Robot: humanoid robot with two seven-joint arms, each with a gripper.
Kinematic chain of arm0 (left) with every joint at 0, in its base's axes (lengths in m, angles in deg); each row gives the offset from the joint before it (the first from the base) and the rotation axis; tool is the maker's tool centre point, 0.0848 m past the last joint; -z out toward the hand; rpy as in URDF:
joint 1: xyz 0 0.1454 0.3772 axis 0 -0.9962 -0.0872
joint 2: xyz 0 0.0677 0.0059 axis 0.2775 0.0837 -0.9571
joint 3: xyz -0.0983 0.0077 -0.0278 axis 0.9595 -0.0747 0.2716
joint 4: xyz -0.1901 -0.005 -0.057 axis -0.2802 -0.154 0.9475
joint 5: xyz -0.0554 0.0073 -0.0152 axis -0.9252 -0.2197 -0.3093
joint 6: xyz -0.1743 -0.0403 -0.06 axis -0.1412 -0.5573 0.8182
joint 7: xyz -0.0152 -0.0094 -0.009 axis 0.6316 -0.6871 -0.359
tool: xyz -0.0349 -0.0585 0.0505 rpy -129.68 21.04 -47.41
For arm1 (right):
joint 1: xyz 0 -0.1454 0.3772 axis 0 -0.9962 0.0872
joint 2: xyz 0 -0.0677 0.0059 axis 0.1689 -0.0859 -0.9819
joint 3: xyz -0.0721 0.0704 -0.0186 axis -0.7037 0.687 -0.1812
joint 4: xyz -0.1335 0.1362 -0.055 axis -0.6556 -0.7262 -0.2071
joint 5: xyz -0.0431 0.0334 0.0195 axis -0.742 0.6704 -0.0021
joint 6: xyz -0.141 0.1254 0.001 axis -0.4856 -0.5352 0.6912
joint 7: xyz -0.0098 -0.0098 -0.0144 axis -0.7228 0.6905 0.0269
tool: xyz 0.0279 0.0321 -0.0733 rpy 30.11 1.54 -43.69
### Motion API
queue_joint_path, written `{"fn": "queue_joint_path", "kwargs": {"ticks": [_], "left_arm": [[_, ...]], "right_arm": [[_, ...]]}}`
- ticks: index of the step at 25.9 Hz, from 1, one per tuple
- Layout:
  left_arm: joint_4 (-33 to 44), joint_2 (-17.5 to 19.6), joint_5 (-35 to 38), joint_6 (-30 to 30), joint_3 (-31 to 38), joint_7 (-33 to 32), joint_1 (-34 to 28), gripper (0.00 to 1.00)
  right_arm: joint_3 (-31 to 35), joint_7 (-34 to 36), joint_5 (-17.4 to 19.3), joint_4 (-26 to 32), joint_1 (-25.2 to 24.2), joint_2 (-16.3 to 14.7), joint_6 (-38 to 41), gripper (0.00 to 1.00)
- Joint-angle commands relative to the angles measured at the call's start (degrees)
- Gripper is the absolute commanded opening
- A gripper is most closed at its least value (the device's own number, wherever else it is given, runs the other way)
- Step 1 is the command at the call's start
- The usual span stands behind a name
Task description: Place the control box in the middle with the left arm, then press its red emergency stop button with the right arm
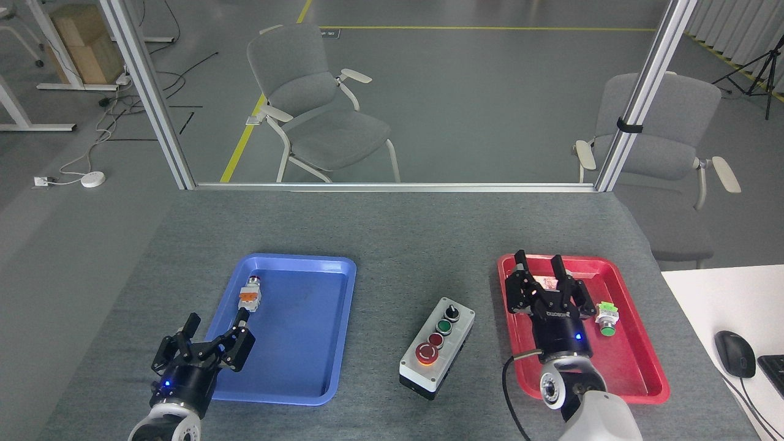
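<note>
The control box [437,347] lies on the grey table between the two trays, light grey on a black base, slanting from near left to far right. Its black knob [451,312] is farthest, then a green and a small red button, with the large red emergency stop button [426,353] nearest me. My right gripper [539,265] hovers open over the red tray, well right of the box, nothing between its fingers. My left gripper [217,320] stands open at the blue tray's near left edge, holding nothing.
A blue tray [288,367] holds a small push-button part with an orange piece [249,294]. The red tray [637,361] holds a part with a green piece [606,317]; another is hidden behind my right gripper. A white desk with a black mouse [734,353] borders the right.
</note>
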Motion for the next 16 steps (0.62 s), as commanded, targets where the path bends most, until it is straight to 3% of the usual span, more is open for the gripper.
{"fn": "queue_joint_path", "kwargs": {"ticks": [1,6,16], "left_arm": [[-0.1,-0.1,-0.4,0.0,0.1,0.1,0.0,0.99],[-0.1,-0.1,-0.4,0.0,0.1,0.1,0.0,0.99],[-0.1,-0.1,-0.4,0.0,0.1,0.1,0.0,0.99]], "right_arm": [[5.1,-2.1,-0.2,0.2,-4.4,-2.3,-0.1,1.00],[7.3,-2.7,-0.5,2.4,-9.1,-3.2,-0.1,1.00],[8.8,-2.6,-0.2,2.3,-9.2,-3.7,0.4,1.00]]}}
